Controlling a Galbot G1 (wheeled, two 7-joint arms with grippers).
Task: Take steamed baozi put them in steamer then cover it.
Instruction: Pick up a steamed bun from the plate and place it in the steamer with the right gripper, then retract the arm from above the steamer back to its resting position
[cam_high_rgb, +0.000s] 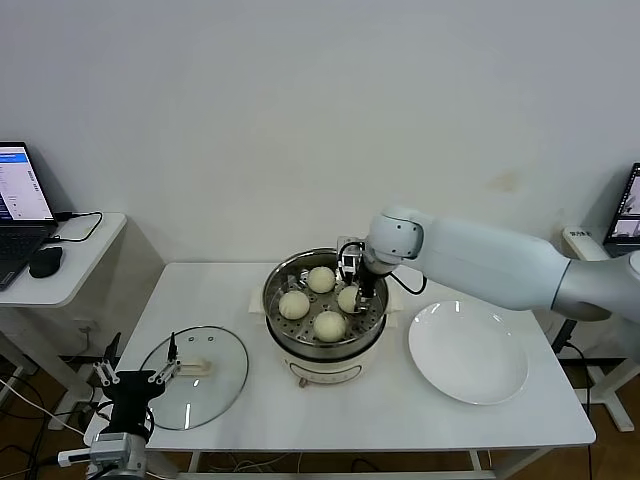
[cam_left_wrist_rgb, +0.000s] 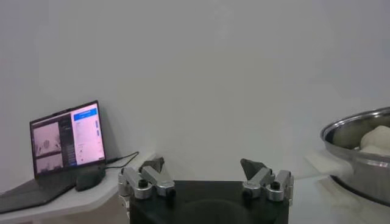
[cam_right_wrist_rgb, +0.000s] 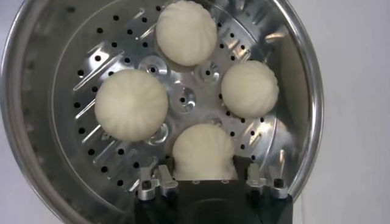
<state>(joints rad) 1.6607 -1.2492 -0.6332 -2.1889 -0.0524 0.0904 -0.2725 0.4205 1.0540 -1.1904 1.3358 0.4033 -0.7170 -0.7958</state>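
The fourth baozi (cam_right_wrist_rgb: 204, 152) is released between the right gripper's (cam_right_wrist_rgb: 204, 182) parted jaws inside the steamer (cam_high_rgb: 275, 305); next, the cover (cam_high_rgb: 195, 375), near the tabletop's left edge, must be fetched.

- The left pincer (cam_left_wrist_rgb: 207, 176) stands open, its two metal fingers (cam_left_wrist_rgb: 145, 180) well apart, with nothing between them.
- Beyond it, a plain pale wall fills most of the view.
- An open laptop (cam_left_wrist_rgb: 66, 139) with a lit screen sits on a side tabletop (cam_left_wrist_rgb: 116, 182), a dark mouse (cam_left_wrist_rgb: 90, 179) just beside it.
- The shiny steel steamer (cam_left_wrist_rgb: 359, 159) shows at one edge, a pale bun (cam_left_wrist_rgb: 378, 139) visible inside its rim.
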